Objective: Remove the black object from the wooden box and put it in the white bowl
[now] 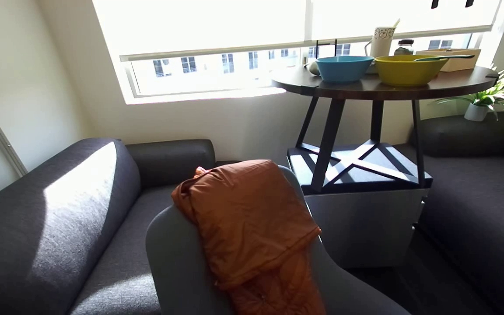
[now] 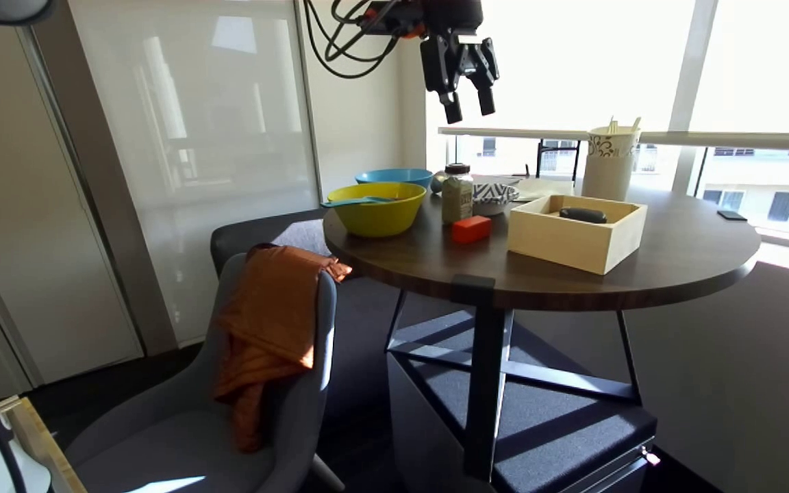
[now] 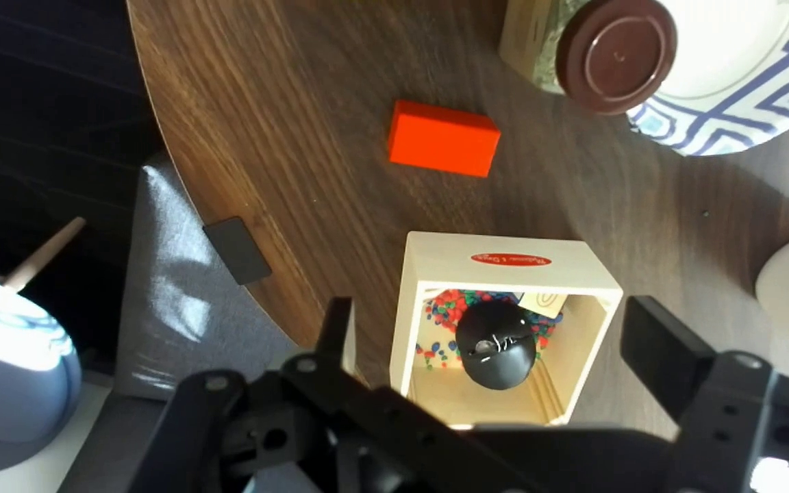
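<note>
The wooden box (image 2: 559,236) stands on the round dark table; it also shows in the wrist view (image 3: 449,260) and, partly hidden, in an exterior view (image 1: 462,61). The black object (image 3: 497,346), rounded and shiny, lies inside it and shows above the rim in an exterior view (image 2: 583,215). The white bowl (image 2: 494,198), with a dark geometric pattern, sits behind the jar and is cut off at the upper right of the wrist view (image 3: 771,103). My gripper (image 2: 470,115) is open and empty, high above the table; its fingertips (image 1: 452,3) show at the top edge.
A red block (image 3: 444,140) and a jar with a brown lid (image 2: 457,195) stand between the box and the yellow bowl (image 2: 379,212). A blue bowl (image 1: 344,69) is beside the yellow one. A tall patterned cup (image 2: 611,164) stands behind the box on the table (image 2: 696,239).
</note>
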`<act>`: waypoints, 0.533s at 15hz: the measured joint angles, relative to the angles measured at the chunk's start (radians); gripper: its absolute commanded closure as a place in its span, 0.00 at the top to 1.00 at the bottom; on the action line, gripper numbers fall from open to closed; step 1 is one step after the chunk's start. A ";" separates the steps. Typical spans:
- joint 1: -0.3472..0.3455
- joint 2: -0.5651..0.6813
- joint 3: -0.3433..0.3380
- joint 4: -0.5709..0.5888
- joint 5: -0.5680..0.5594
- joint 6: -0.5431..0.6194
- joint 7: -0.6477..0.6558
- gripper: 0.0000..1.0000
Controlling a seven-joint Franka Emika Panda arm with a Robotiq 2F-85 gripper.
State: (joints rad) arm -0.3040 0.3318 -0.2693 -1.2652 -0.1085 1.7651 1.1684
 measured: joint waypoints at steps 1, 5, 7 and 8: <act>0.005 0.002 0.000 0.000 0.000 0.000 0.003 1.00; -0.001 0.022 -0.006 0.010 -0.009 0.038 0.000 1.00; -0.027 0.080 -0.026 0.060 -0.008 0.077 -0.033 1.00; -0.050 0.121 -0.033 0.099 0.001 0.079 -0.059 1.00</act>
State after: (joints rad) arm -0.3538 0.4528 -0.3026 -1.1660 -0.1074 1.8440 1.1097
